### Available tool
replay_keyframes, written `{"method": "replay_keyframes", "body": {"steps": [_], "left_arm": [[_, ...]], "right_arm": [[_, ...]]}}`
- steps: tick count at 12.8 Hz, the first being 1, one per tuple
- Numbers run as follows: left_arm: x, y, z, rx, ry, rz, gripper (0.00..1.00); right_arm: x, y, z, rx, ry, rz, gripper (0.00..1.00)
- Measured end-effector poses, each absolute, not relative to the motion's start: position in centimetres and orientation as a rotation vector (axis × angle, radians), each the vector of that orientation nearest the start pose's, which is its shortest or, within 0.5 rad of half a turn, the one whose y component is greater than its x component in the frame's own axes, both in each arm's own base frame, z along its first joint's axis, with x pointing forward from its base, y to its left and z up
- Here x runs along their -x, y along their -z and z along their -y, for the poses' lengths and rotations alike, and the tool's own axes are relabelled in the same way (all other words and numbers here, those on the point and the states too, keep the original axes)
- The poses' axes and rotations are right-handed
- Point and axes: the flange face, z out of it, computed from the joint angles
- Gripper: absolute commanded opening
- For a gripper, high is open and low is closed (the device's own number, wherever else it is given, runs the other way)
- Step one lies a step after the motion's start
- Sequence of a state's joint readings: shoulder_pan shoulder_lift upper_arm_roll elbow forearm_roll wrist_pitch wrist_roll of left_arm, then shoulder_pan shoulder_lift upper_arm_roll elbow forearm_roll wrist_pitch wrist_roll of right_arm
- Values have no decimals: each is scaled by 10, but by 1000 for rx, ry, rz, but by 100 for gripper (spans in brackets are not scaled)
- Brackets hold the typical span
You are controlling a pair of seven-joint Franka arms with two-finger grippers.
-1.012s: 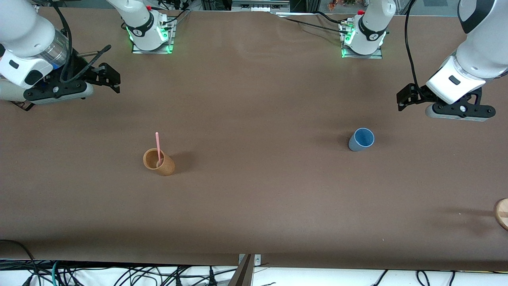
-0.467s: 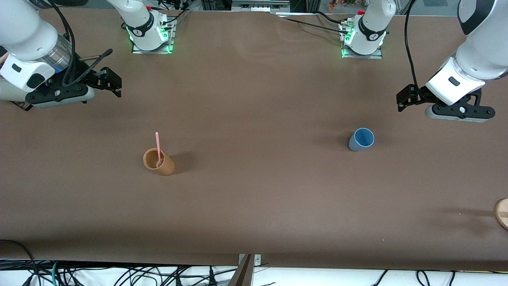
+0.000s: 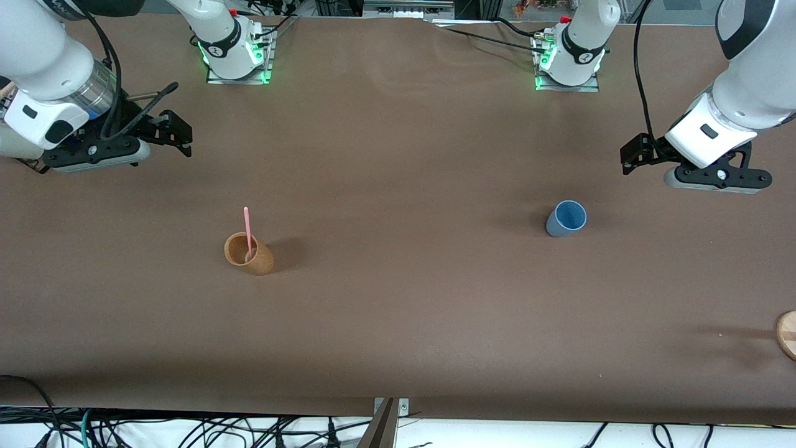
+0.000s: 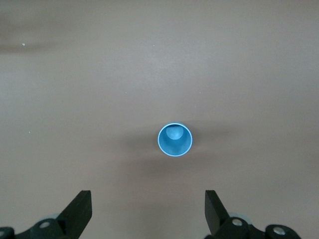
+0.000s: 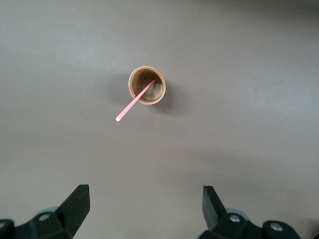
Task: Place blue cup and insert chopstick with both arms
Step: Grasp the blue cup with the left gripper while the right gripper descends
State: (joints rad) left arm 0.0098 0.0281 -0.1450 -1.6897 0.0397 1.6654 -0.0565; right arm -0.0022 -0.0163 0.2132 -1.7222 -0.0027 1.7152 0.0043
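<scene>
The blue cup point(image 3: 566, 218) stands upright on the brown table toward the left arm's end; it also shows in the left wrist view point(image 4: 175, 140). The pink chopstick point(image 3: 247, 230) leans inside a tan cup point(image 3: 249, 253) toward the right arm's end; both show in the right wrist view, the chopstick point(image 5: 133, 102) sticking out of the tan cup point(image 5: 146, 85). My left gripper point(image 3: 629, 155) hangs open and empty in the air, off to one side of the blue cup point(image 4: 148, 209). My right gripper point(image 3: 180, 127) hangs open and empty, off to one side of the tan cup point(image 5: 145, 204).
A round wooden object point(image 3: 786, 335) lies at the table's edge at the left arm's end, nearer the camera. The arm bases point(image 3: 236, 56) point(image 3: 569, 59) stand along the back edge. Cables hang along the front edge point(image 3: 186, 429).
Both grippers have drifted slightly: the right one a little toward the table's middle, the left one a little lower. The cups and the chopstick have not moved.
</scene>
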Motion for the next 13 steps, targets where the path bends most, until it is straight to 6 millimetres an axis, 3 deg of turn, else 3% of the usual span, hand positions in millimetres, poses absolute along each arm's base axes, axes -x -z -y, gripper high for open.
{"method": "replay_keyframes", "body": {"steps": [2, 3, 7, 10, 12, 13], "left_arm": [[-561, -542, 60, 3094, -151, -116, 100], [-564, -521, 53, 3093, -205, -132, 100], [-586, -406, 48, 3111, -224, -209, 100], [-568, -321, 53, 3125, -155, -237, 99], [-557, -288, 55, 3108, -129, -281, 96], [-554, -277, 55, 3092, -110, -310, 87]], "right_arm": [[-550, -561, -117, 3130, -22, 325, 100], [-556, -547, -117, 3127, -59, 325, 100], [-589, -457, -120, 3111, -245, 208, 100], [-608, -411, -133, 3094, -315, 189, 100], [-623, -397, -142, 3082, -326, 191, 100], [-629, -387, -146, 3077, -340, 178, 100]]}}
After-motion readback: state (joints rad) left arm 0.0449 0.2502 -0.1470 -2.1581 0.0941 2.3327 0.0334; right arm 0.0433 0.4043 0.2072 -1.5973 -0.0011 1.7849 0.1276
